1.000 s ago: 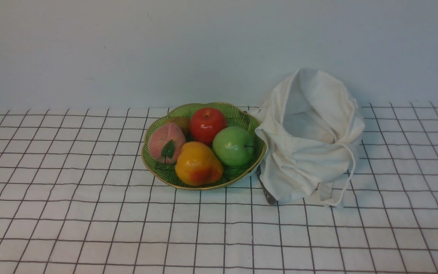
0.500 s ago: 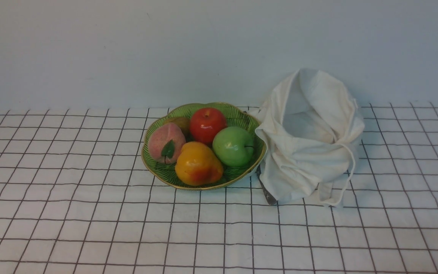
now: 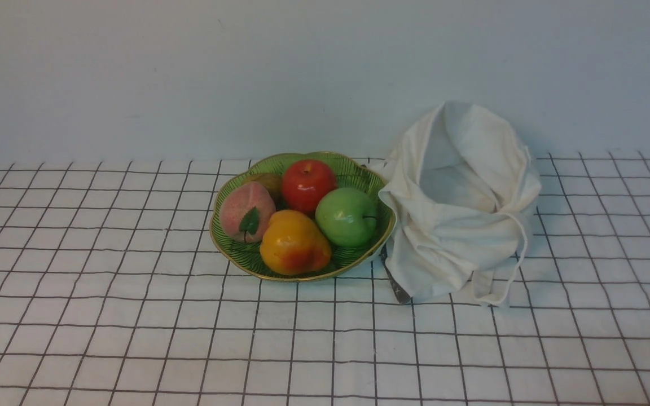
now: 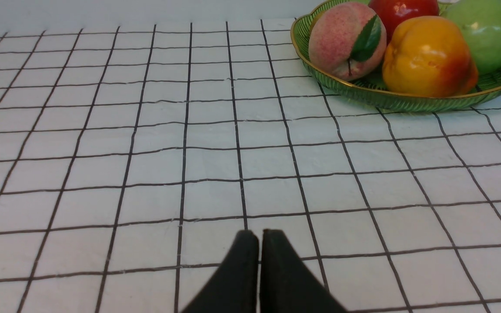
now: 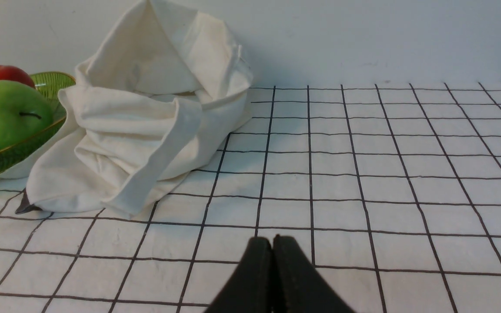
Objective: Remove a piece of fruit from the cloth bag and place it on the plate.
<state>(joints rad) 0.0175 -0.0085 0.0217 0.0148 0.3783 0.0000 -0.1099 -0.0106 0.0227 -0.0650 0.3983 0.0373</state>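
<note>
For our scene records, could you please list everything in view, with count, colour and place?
plate: one, green with a gold edge, on the cloth
green apple: one, on the plate, bag side
red apple: one, at the plate's far side
pear: one, yellow-orange, plate's near side
peach: one, pink, plate's left
brown fruit: one, behind the peach
cloth bag: one, off-white, right of the plate
dark strip: one, partly under the bag
cloth: one, white with dark grid
wall: one, pale, behind
grippers: two, dark, both shut
</note>
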